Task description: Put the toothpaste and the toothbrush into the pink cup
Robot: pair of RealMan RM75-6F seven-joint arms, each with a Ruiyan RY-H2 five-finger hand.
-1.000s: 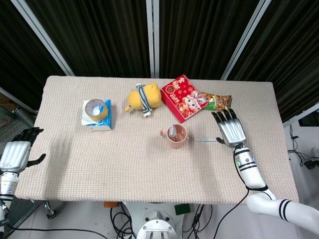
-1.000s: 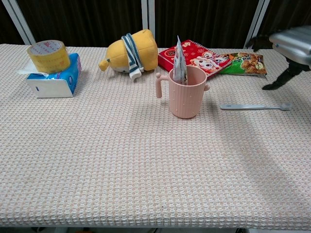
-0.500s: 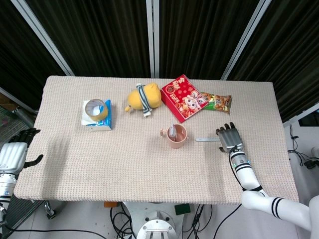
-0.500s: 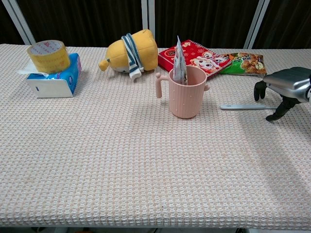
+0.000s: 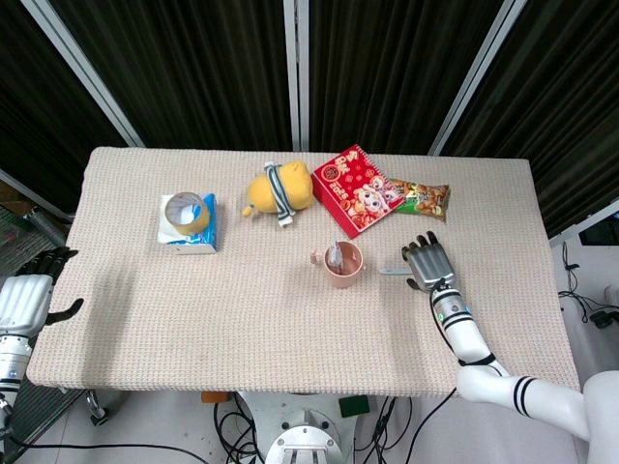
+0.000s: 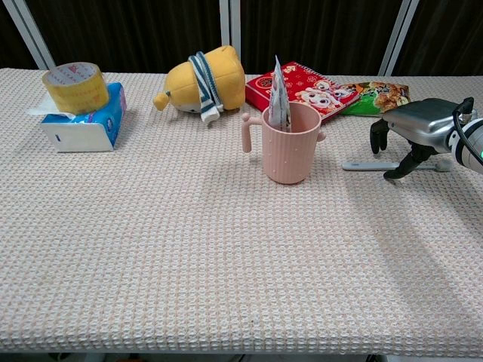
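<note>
At the lower left edge of the head view, the left hand (image 5: 27,298) hangs off the counter's (image 5: 242,329) near-left corner, fingers loosely apart and holding nothing; the chest view does not show it.

Right of centre in both views, the right hand (image 6: 417,128) sits low over the counter with its palm down. Its dark fingers (image 6: 379,134) are spread and curved downward, and the thumb tip comes down just in front of the toothbrush (image 6: 371,165). From the chest view the fingers straddle the handle, one tip behind it and the thumb before it. Whether they actually touch the toothbrush cannot be told, and nothing is lifted. The toothbrush lies flat on the counter, running left to right, its free end pointing toward the cup (image 6: 290,143) and its other end showing past the hand in the chest view.

The pink cup stands upright at the middle of the frame, just left of the toothbrush and apart from it. The toothpaste (image 6: 278,98) stands inside it, its flat end sticking up above the rim.

Farther back, in the upper half of the head view, a yellow plush toy (image 5: 279,189) lies on its side, with a red packet (image 5: 355,189) to its right and a green snack bag (image 5: 423,198) beside that. At the upper left, a tape roll (image 5: 188,213) rests on top of a blue tissue pack (image 5: 192,240).
</note>
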